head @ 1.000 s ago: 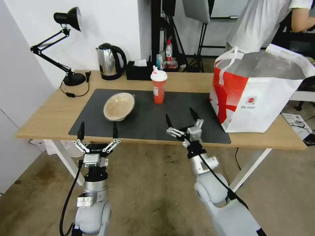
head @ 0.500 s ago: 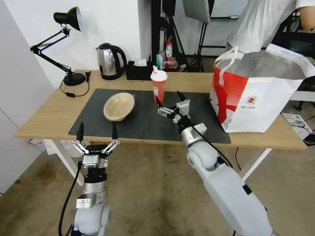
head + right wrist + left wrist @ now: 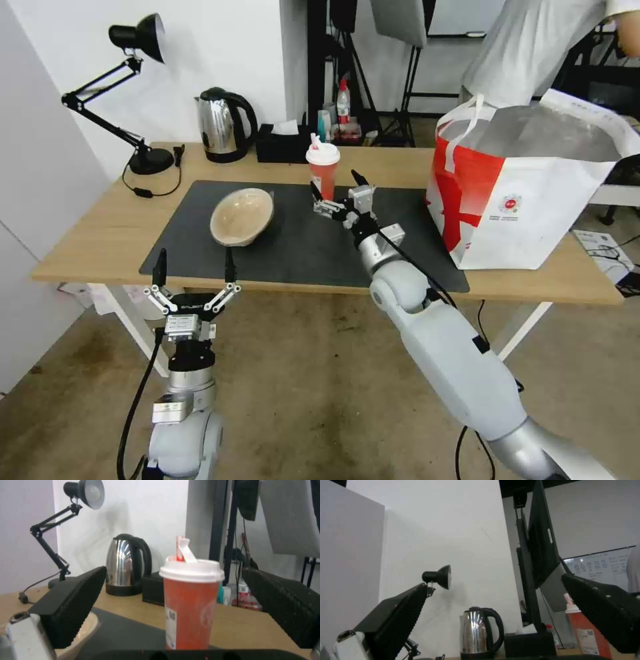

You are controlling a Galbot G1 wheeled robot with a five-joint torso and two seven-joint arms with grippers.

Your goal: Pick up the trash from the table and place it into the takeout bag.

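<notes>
- Head view, item one: right end effector (image 3: 333, 188), jaws spread and gripping nothing, reached out over the dark grey mat (image 3: 293, 247) of the surface (image 3: 100, 233).
- Red drink cup (image 3: 323, 175): directly ahead of the right end effector, between its two fingertips or just beyond them; contact cannot be told. In the right wrist view the cup (image 3: 190, 605) sits centred in the gap between the black pads (image 3: 71, 602).
- Cup orientation: upright, long axis vertical, white lid up, a straw or tab poking from the top.
- Beige bowl (image 3: 242, 216): on the mat, well to the left of the right end effector, upright with its opening facing up.
- Takeout bag (image 3: 527, 187): to the right of the right end effector, standing on the surface, mouth open upward, foil lining showing.
- Left end effector (image 3: 193, 272): parked in front of the near edge of the surface, jaws spread, empty.
- Steel kettle (image 3: 225, 125) and black tissue box (image 3: 285, 143): beyond the cup, not trash.
- Risk, as a judgement: a tall, narrow cup tips easily; one fingertip nudging it before the jaws close could topple it.
- Risk: too hard a squeeze on the thin wall may pop the lid and spill any liquid left inside.
</notes>
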